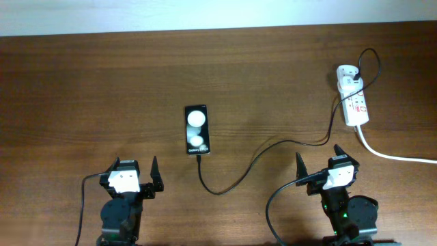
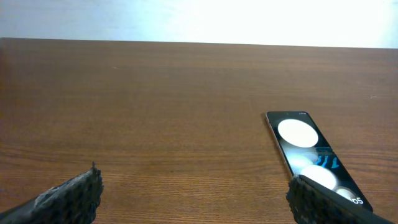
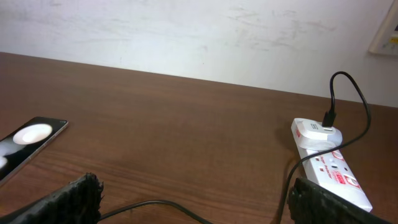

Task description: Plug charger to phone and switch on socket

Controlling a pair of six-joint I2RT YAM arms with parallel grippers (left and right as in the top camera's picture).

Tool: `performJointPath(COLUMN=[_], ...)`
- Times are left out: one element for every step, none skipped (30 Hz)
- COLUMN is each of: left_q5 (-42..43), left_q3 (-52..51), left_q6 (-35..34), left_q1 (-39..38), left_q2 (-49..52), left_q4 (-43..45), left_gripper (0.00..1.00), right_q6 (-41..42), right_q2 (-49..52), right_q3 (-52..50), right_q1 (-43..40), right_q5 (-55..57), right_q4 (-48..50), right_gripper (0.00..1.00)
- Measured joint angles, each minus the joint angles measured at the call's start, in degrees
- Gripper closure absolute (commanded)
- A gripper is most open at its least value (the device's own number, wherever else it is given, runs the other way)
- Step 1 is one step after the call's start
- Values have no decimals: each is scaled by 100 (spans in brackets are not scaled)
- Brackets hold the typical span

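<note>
Wooden table (image 1: 82,89): charger (image 1: 254,162) tip seemingly meets the phone (image 1: 196,130), socket (image 1: 356,106) switch unreadable, likely pending, left gripper (image 1: 134,165) and right gripper (image 1: 317,154) both released.

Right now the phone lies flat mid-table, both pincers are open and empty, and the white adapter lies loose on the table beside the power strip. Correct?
Not quite. The adapter is not lying loose: it sits plugged on the far end of the power strip, as the right wrist view shows. The rest holds.
</note>
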Motion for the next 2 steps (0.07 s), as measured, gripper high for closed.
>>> performJointPath(left_q5=[2, 2], left_q3=[0, 0], left_q6=[0, 0], left_q1=[0, 0], left_q2=[0, 0], left_q4=[0, 0], left_gripper=[1, 1], right_q6=[0, 0], right_q2=[0, 0], right_q3=[0, 0], right_q1=[0, 0], right_q5=[0, 0], right_q4=[0, 0], right_gripper=[1, 1])
